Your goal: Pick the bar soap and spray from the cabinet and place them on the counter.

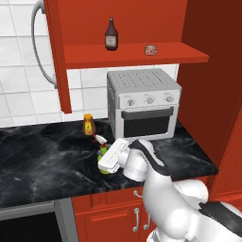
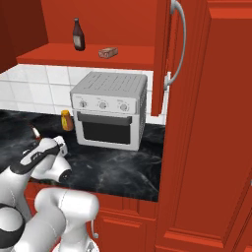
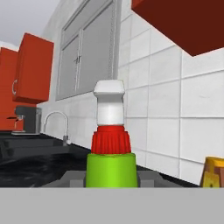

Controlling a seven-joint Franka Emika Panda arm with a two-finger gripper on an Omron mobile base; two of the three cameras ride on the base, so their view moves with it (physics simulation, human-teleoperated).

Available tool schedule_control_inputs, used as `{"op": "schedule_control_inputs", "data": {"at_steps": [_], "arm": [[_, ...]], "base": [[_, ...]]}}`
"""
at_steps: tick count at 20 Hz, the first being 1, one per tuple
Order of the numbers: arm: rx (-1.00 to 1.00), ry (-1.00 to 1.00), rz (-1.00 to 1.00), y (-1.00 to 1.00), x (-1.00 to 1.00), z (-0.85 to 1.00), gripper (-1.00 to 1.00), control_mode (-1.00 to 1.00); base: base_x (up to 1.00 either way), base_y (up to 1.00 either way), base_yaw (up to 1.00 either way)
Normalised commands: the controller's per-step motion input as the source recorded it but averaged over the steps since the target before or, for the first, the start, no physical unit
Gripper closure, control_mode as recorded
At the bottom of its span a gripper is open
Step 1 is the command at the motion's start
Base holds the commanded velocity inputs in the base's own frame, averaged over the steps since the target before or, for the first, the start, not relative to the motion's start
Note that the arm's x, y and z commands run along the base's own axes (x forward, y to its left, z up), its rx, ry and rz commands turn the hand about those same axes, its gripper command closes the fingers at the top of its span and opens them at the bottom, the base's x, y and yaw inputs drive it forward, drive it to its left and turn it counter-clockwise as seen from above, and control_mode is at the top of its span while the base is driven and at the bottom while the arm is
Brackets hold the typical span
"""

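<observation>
I have the spray (image 3: 110, 164) between the fingers of my end effector (image 1: 108, 163), closed on its green body just below the red collar; in the hand view the white nozzle rises straight up the centre. From the left base camera the bottle stands low over the black tabletop (image 1: 42, 160), near the front edge, at about 7 o'clock from the toaster oven (image 1: 144, 101) and just in front of the small orange bottle (image 1: 88, 125). Whether its base touches the marble I cannot tell; my wrist hides it.

I judge it a light, rigid plastic bottle, smooth and rather slippery, top-heavy with the trigger head. The round body is the place to hold it, as I do now. The neck is too slim and the trigger may pivot.

The bar soap (image 1: 151, 49) lies on the cabinet (image 1: 132, 28) shelf, at 3 o'clock from the dark brown bottle (image 1: 111, 34), well apart from it. It looks small, flat, hard and slick. I would take it across its short sides, fingers low, since a shallow pinch could squirt it out.
</observation>
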Motion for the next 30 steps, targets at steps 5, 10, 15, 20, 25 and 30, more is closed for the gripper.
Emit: {"op": "schedule_control_inputs", "data": {"at_steps": [5,10,15,20,25,30], "arm": [[0.03,-0.02,0.03,0.00,0.13,-0.27,1.00,-1.00],[0.03,-0.01,0.03,0.00,0.11,-0.25,1.00,-1.00],[0.02,0.00,0.02,0.00,0.07,-0.19,1.00,-1.00],[0.01,0.00,0.01,0.00,0.11,-0.17,1.00,-1.00],[0.01,0.00,0.01,0.00,0.06,-0.21,1.00,-1.00],[0.00,-0.01,0.01,0.00,0.00,-0.25,-1.00,-1.00]], "base": [[0.00,0.00,0.00],[0.00,0.00,0.00],[0.00,0.00,0.00],[0.00,0.00,0.00],[0.00,0.00,0.00],[0.00,0.00,0.00]]}}
